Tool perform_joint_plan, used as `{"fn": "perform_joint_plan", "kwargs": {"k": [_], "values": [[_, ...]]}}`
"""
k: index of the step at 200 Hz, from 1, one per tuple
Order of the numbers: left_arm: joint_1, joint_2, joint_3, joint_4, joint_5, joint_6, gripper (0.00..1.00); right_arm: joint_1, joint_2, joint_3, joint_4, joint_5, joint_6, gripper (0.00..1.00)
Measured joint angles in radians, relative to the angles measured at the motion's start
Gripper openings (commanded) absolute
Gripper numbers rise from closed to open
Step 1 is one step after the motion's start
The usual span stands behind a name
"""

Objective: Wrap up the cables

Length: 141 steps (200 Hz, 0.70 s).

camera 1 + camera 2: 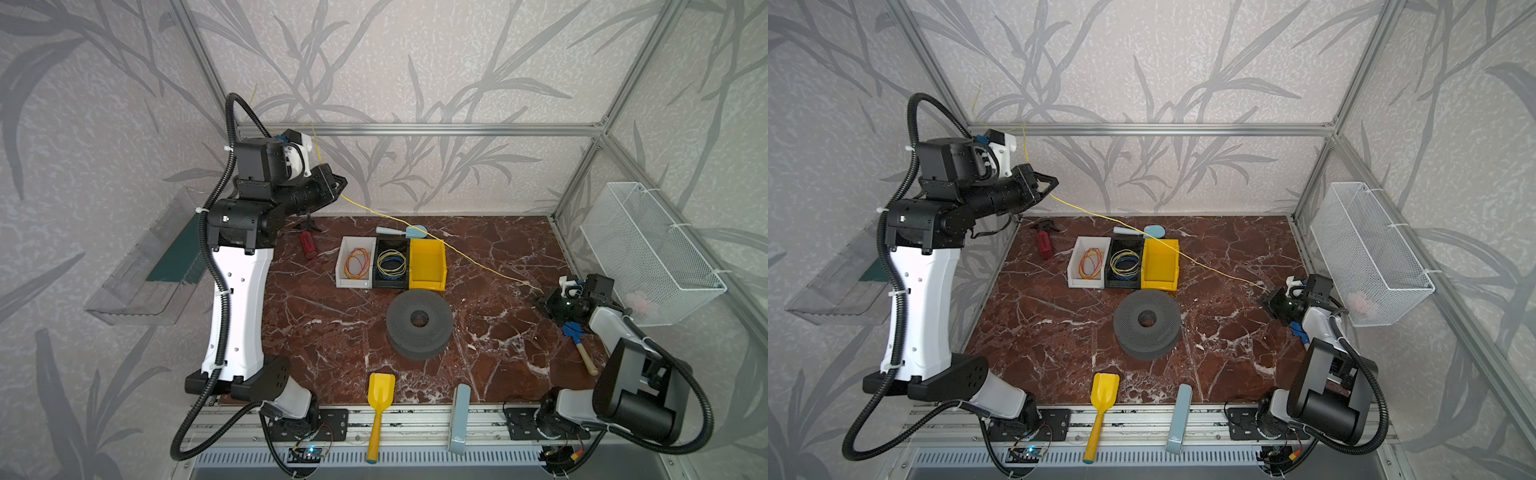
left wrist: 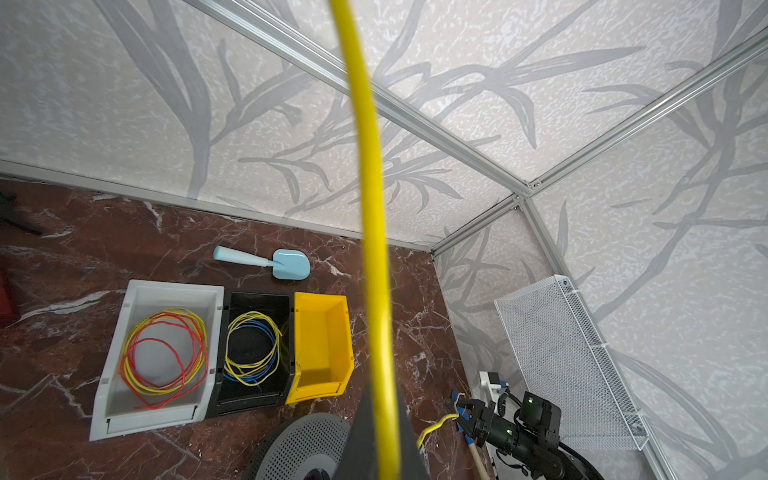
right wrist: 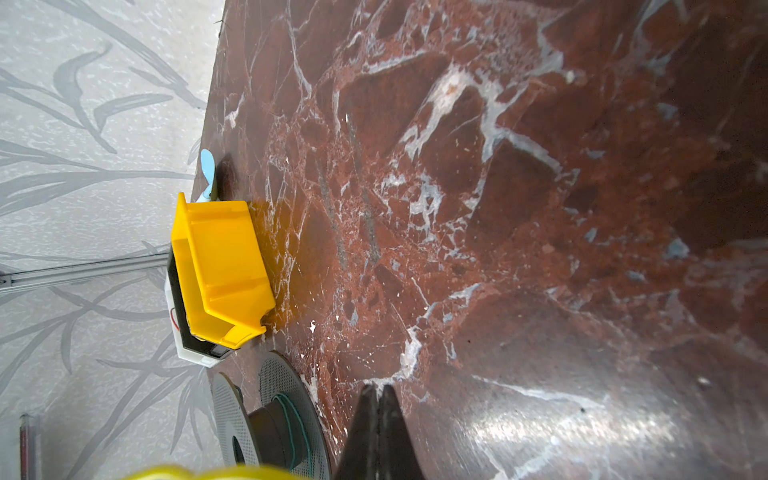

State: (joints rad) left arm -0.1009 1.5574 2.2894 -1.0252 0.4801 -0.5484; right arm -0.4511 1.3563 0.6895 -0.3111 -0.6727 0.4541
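Your left gripper [image 1: 340, 189] and right gripper [image 1: 539, 296] both pinch the pale-yellow wire [image 2: 372, 208], stretched uncoiled; all wrapping remains, I judge.

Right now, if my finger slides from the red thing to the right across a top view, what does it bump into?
red tool → white bin → black bin → yellow bin → right gripper → white wire basket. The yellow wire, grey spool and blue scoop overlap others, so I left them out.
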Motion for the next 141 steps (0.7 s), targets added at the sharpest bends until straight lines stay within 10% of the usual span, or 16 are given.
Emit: {"fn": "perform_joint_plan", "kwargs": {"k": [93, 141], "values": [[0.037, -0.329, -0.517, 0.385, 0.011, -0.092, 0.00, 0.375, 0.199, 0.304, -0.093, 0.431, -0.048, 0.04], [-0.079, -0.417, -0.787, 0.589, -0.028, -0.152, 0.00, 0.477, 0.307, 0.488, -0.156, 0.560, -0.103, 0.45]]}}
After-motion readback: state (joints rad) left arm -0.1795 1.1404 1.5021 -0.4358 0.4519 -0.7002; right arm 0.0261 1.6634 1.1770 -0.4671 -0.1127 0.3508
